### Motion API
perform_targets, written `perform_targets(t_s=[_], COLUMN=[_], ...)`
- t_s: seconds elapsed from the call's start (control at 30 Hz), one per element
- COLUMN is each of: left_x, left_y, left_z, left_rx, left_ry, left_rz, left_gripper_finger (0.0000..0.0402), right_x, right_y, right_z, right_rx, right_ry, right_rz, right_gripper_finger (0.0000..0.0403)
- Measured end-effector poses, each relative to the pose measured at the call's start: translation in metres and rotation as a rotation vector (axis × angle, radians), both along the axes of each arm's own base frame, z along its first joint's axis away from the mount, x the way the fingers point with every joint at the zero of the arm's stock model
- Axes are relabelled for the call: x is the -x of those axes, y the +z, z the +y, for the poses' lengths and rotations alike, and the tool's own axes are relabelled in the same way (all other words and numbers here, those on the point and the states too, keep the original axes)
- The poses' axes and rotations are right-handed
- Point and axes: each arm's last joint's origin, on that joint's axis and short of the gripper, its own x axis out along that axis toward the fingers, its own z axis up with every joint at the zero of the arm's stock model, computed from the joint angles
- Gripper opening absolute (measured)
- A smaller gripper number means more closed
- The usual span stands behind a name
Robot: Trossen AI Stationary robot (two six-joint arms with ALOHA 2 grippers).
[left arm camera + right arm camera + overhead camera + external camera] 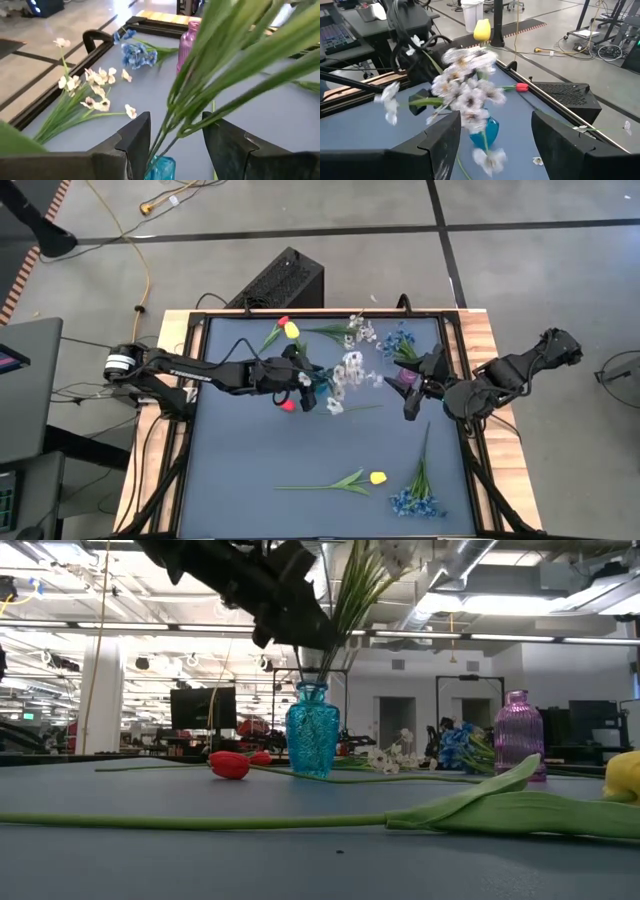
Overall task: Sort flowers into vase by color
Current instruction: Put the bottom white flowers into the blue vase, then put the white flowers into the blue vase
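A spray of small white blossoms (pixel 350 372) (pixel 465 85) stands with its green stems (pixel 200 75) in the blue glass vase (pixel 312 730) (pixel 161 167) at mid-table. My left gripper (pixel 172 120) (pixel 305 377) hovers open just above the vase mouth, a finger on each side of the stems. My right gripper (pixel 495 117) (pixel 412 402) is open and empty beside the purple vase (pixel 407 379) (pixel 518 730), facing the spray. A red tulip (pixel 230 765) (pixel 287 406) lies on the table next to the blue vase. My left gripper has its open fingers (pixel 137 135) on either side of the spray's stems (pixel 165 135) just above the vase mouth, coming level from the table's left. I cannot tell whether either finger touches the stems. The spray stands in the vase, leaning right.
Near the far edge lie a yellow and a red tulip (pixel 288 328), a white spray (pixel 358 330) (pixel 95 92) and a blue spray (pixel 398 340) (pixel 137 52). Near the front lie a yellow tulip (pixel 377 477) (pixel 625 775) and a blue spray (pixel 415 498). A raised black frame (pixel 195 380) rims the table.
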Motion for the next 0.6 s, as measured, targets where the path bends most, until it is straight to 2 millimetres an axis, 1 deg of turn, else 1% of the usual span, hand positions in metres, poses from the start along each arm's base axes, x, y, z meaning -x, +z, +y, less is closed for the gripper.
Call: perform_targets(t_s=[0.13, 0.23, 0.37, 0.53, 0.6], left_x=[0.008, 0.013, 0.015, 0.015, 0.016], left_y=[0.002, 0.003, 0.006, 0.006, 0.006], left_z=[0.004, 0.006, 0.005, 0.002, 0.0], left_rx=[0.016, 0.053, 0.141, 0.269, 0.311], left_ry=[0.003, -0.047, -0.192, -0.437, -0.495], left_rz=[0.051, 0.077, 0.075, 0.069, 0.068], left_gripper_finger=[0.0166, 0.0166, 0.0166, 0.0166, 0.0166], right_x=[0.0, 0.0, 0.0, -0.002, -0.003], right_y=[0.0, 0.0, 0.0, -0.001, -0.001], right_z=[0.0, 0.0, -0.001, -0.005, -0.007], right_rx=[0.002, 0.003, 0.006, 0.0, -0.01], right_ry=[0.0, 0.0, -0.005, -0.004, 0.003], right_rz=[0.005, 0.005, 0.007, 0.016, 0.023], right_gripper_finger=[0.027, 0.027, 0.027, 0.027, 0.027])
